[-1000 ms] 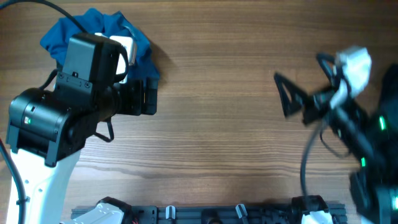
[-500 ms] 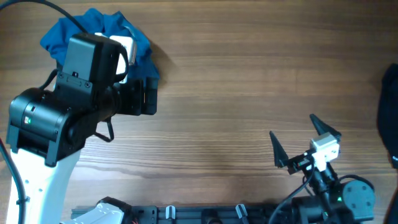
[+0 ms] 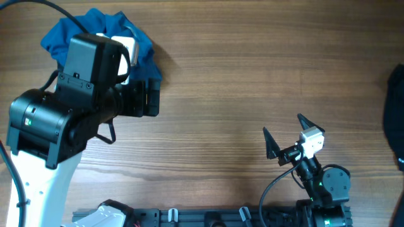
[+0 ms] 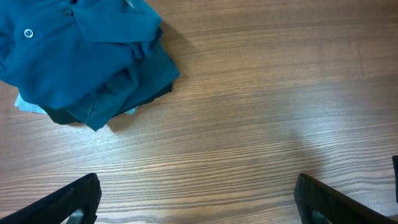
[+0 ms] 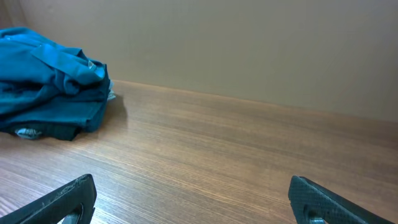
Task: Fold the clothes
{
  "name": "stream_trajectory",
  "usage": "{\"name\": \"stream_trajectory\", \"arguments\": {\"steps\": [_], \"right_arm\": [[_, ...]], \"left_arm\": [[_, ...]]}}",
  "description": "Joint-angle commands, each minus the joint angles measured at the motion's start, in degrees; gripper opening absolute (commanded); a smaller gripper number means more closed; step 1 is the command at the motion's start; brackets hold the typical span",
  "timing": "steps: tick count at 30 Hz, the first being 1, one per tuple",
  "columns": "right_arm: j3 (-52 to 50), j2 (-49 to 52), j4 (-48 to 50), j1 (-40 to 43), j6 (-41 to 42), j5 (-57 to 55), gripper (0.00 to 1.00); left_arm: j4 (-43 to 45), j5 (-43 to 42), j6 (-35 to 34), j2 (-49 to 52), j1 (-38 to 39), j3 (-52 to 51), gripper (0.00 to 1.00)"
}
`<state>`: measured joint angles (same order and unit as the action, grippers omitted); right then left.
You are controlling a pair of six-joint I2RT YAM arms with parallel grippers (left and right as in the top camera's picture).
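Right jaws: spread wide apart and holding nothing. They sit by the near edge of the brown wooden surface (image 3: 240, 75) (image 4: 249, 124) (image 5: 217, 149), on the right side. Their two black fingers (image 3: 270, 144) (image 5: 62, 199) point up and to the left in the view from above.
Right arm (image 3: 328, 183): small and black with a white block on it, low down by the near edge.
Left jaws: also spread wide apart and holding nothing. Their black fingers (image 4: 68, 202) hang over bare wood, left of the middle.
Left arm (image 3: 57, 120): big and black with a white base, on the left side. From above it hides part of the pile behind it.
Dark shape (image 3: 394, 107): at the right edge, cut off. I cannot tell what it is.
Crumpled pile of blue cloth clothes (image 3: 63, 38) (image 4: 81, 56) (image 5: 50, 81): in the far left corner, lying on the wood, bunched up and not flat. It is just past the left jaws without touching them, and well apart from the right jaws. A collar and a small button (image 4: 28, 32) show on top. A paler blue bit peeks out from under the pile.
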<state>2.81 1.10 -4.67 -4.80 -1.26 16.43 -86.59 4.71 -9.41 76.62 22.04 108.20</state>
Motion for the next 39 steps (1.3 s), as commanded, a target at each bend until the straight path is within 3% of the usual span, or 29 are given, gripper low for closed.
{"name": "stream_trajectory", "arguments": {"steps": [1, 23, 28, 34, 39], "right_arm": [[-0.1, -0.8, 0.3, -0.1, 1.4, -0.1, 1.0], [-0.1, -0.8, 0.3, -0.1, 1.4, -0.1, 1.0], [-0.1, -0.8, 0.3, -0.1, 1.4, -0.1, 1.0], [-0.1, -0.8, 0.3, -0.1, 1.4, -0.1, 1.0], [-0.1, -0.8, 0.3, -0.1, 1.4, -0.1, 1.0]], "left_arm": [[0.1, 0.7, -0.9, 0.0, 0.2, 0.0, 1.0], [1.2, 1.6, 0.2, -0.3, 0.0, 0.0, 1.0], [21.0, 1.0, -0.1, -4.8, -1.4, -7.9, 1.0], [46.8, -6.4, -0.1, -16.0, -8.7, -30.6, 1.0], [56.5, -9.8, -0.1, -28.8, -15.8, -49.2, 1.0]]}}
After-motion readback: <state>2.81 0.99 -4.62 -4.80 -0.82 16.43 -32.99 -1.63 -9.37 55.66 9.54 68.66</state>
